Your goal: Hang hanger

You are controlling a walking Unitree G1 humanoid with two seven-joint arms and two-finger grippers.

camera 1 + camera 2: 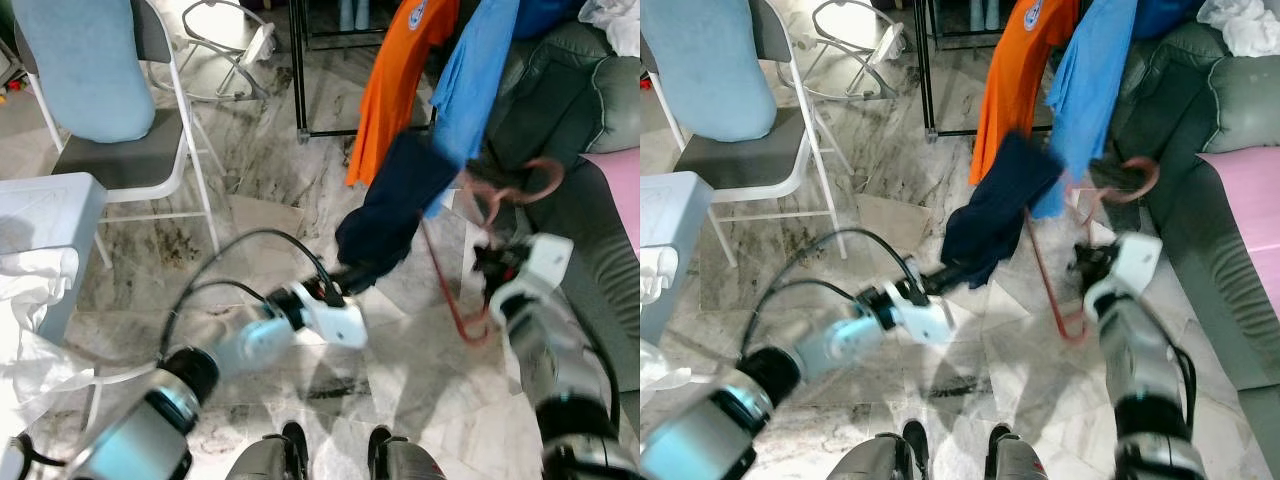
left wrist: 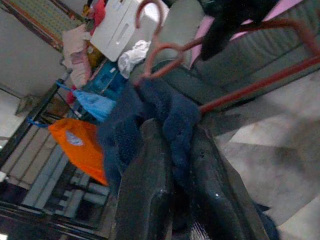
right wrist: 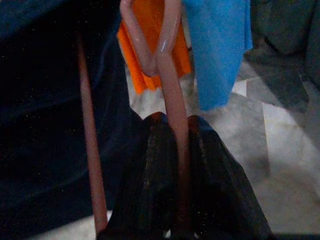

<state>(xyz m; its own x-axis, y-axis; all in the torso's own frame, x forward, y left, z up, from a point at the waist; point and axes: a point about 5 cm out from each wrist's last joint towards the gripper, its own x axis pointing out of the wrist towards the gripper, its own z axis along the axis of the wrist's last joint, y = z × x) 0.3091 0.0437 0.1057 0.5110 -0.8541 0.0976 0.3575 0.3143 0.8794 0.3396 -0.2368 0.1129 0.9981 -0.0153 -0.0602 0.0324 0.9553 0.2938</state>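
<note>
A reddish-brown hanger (image 1: 462, 312) hangs in the air before me, its hook (image 1: 545, 182) pointing toward the sofa. A navy garment (image 1: 400, 200) is draped over it. My right gripper (image 1: 486, 262) is shut on one shoulder of the hanger; the right wrist view shows the shoulder (image 3: 172, 125) squeezed between both fingers (image 3: 150, 175). My left gripper (image 1: 342, 278) reaches up from the lower left and is shut on the garment's lower end, and the left wrist view shows navy cloth (image 2: 176, 120) pinched between its fingers (image 2: 150, 180).
An orange shirt (image 1: 395, 80) and a light blue shirt (image 1: 478, 75) hang from a black rack (image 1: 298, 70) behind the hanger. A dark green sofa (image 1: 585, 110) fills the right side. A folding chair (image 1: 130, 165) and a white table (image 1: 50, 205) stand on the left.
</note>
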